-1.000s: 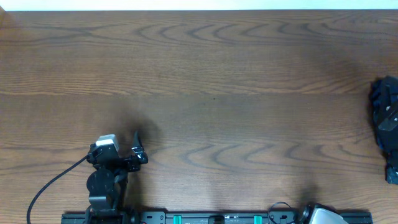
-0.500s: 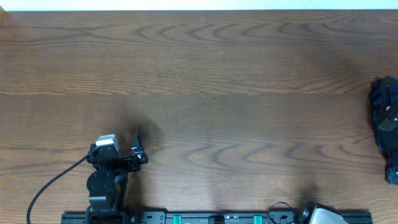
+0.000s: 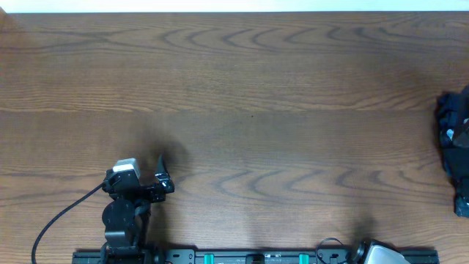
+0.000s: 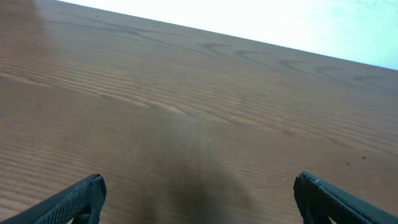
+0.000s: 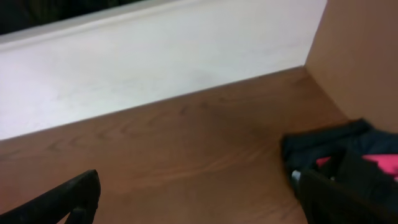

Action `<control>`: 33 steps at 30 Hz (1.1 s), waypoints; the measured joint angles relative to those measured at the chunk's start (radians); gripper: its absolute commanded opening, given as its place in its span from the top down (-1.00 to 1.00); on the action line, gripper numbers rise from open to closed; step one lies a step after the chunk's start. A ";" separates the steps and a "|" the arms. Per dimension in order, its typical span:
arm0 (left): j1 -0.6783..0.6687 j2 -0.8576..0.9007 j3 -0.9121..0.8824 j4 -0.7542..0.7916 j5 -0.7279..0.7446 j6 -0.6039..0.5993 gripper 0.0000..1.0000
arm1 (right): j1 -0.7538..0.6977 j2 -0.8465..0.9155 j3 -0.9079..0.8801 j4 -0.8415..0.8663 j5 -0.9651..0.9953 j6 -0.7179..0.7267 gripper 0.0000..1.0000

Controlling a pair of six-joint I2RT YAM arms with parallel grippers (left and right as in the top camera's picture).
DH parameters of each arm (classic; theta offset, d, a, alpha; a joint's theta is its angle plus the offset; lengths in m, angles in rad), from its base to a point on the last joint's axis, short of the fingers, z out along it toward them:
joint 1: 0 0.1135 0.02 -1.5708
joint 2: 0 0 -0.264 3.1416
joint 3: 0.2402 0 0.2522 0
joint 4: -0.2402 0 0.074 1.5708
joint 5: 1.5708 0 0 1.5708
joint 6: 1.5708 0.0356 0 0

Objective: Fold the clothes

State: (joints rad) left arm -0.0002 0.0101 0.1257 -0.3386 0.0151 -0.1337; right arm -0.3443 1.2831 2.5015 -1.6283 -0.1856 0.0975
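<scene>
The black long-sleeved top is not in any view. My left gripper (image 3: 163, 176) rests low over bare wood at the front left. In the left wrist view (image 4: 199, 202) its jaws are wide apart with only table between them. My right gripper is open in the right wrist view (image 5: 205, 205), with nothing between its fingers. Its right finger (image 5: 339, 199) stands in front of the heap of dark blue cloth. In the overhead view only a bit of the right arm (image 3: 375, 254) shows at the front edge.
A heap of dark blue cloth with red and white patches (image 3: 456, 147) lies at the table's right edge, also seen in the right wrist view (image 5: 329, 146). A brown wall panel (image 5: 367, 56) rises to the right of it. A wooden table (image 3: 249, 110) spans the scene.
The left arm is still; the right arm is moving. The white patch on the dark blue heap at the right edge has come into view.
</scene>
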 measured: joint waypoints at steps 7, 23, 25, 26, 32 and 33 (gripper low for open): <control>0.000 0.000 0.000 0.000 0.000 0.000 -0.96 | 0.060 -0.303 -0.380 0.359 0.010 -0.002 -0.99; 0.000 0.000 0.000 0.001 0.000 0.000 -0.96 | 0.304 -1.017 -1.753 1.055 -0.041 0.004 -0.98; 0.000 0.000 0.000 0.001 0.000 0.000 -0.96 | 0.332 -1.081 -1.859 1.104 -0.045 0.005 -0.98; 0.000 0.000 0.000 0.001 0.000 0.000 -0.96 | 0.342 -1.104 -1.898 1.118 -0.047 0.005 -0.98; 0.000 0.000 0.000 0.001 0.000 0.000 -0.96 | 0.410 -1.200 -2.118 1.240 -0.053 0.007 -0.99; 0.000 0.000 0.000 0.001 0.000 0.000 -0.96 | 0.418 -1.212 -2.143 1.258 -0.055 0.008 -0.99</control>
State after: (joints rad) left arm -0.0002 0.0101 0.1257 -0.3378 0.0151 -0.1333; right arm 0.0742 0.0715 0.3584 -0.3698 -0.2401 0.1055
